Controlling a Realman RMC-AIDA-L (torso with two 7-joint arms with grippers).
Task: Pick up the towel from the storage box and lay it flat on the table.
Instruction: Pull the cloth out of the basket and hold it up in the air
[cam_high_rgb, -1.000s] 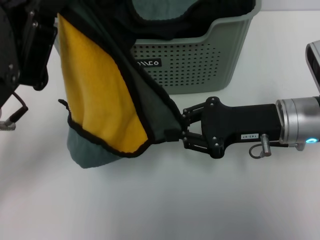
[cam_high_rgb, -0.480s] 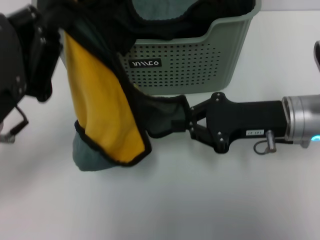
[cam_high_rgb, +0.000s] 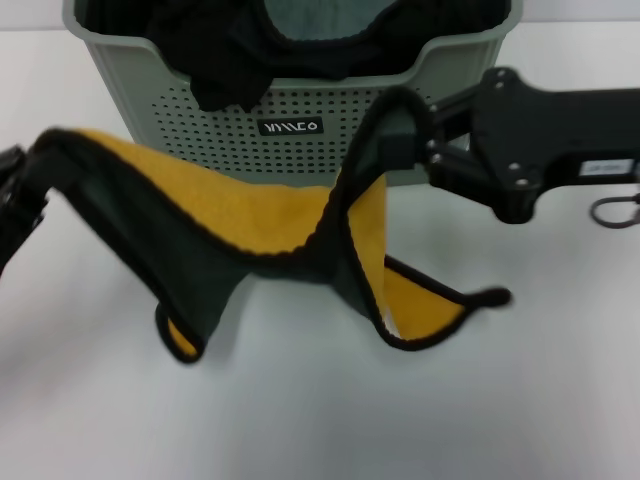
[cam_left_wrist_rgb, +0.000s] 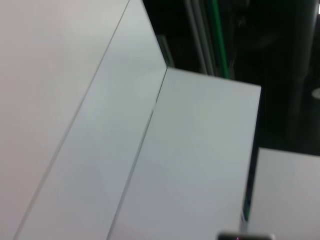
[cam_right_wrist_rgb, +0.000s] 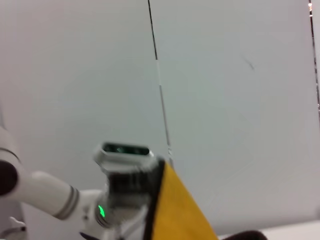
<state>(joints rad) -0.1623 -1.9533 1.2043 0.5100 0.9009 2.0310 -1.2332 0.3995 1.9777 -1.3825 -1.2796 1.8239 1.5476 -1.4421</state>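
You have the table (cam_high_rgb: 560, 400) bare and white across its whole near half, which is all the room the spread needs. At its far edge sits the storage box (cam_high_rgb: 380, 130), a perforated sage-green basket with its logo plate facing you; a black cloth (cam_high_rgb: 225, 70) spills over its front rim and a teal cloth (cam_high_rgb: 320, 20) lies inside.

The towel (cam_high_rgb: 220, 250) is out of the box and slung between your two arms in front of it, above the middle of the table. Its yellow-orange face shows along the upper span, its dark green face hangs below, and the black trim runs round both drooping lobes. The lobe toward the left edge dips slightly lower and neither seems to touch the tabletop, though from the head view alone you cannot be sure.

Your right gripper (cam_high_rgb: 405, 135) is clamped on a towel corner just before the box front, the cloth bunched between its fingers. Your left gripper (cam_high_rgb: 25, 175) sits at the table's left edge, where the towel's other end rises to it; it pinches that end, its fingers closed on the cloth.

You are in the spreading step: picked up, not yet laid. Next, draw both corners apart toward the left and right edges until the sag pulls straight, then lower evenly toward the near edge so no fold tucks under.
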